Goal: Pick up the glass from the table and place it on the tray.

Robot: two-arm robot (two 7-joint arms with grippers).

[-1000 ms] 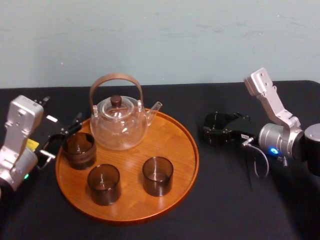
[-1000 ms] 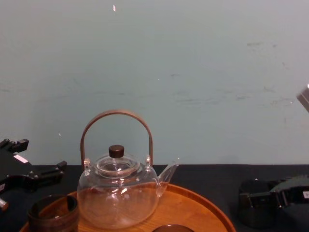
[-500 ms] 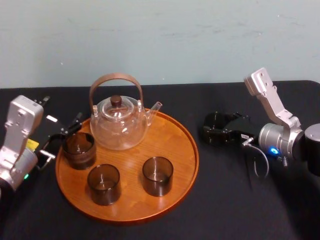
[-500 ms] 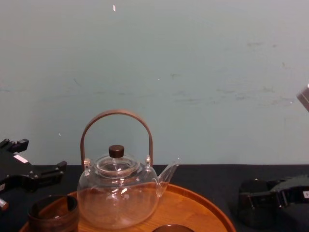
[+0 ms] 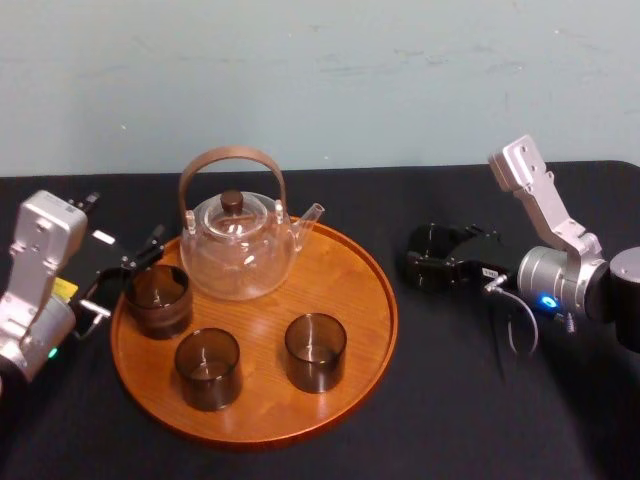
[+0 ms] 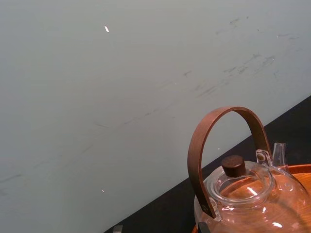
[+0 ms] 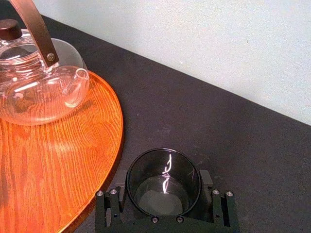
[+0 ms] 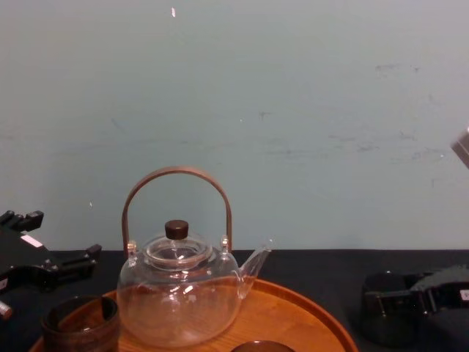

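Short smoky-dark cylindrical glass (image 7: 163, 182) stands on the matte black cloth table (image 7: 252, 145), lower centre of the right wrist view, just beside the round orange-brown wooden tray (image 7: 58, 160). Right gripper (image 7: 164, 200) encloses it; whether it is clamped, cannot tell. Judged light, rigid, slick, breakable: take hold mid-wall, gentle squeeze. Left gripper (image 5: 122, 275) idle, spread, empty, at middle left of the head view.

A pale blue-green painted wall (image 8: 315, 95) forms the backdrop, plain, matte and evenly lit. Faint dark scuffs and streaks (image 8: 344, 143) cross it, and a small white fleck (image 8: 173, 12) sits high up. Its lower edge meets the black cloth-covered surface (image 5: 400, 190) in a straight line.
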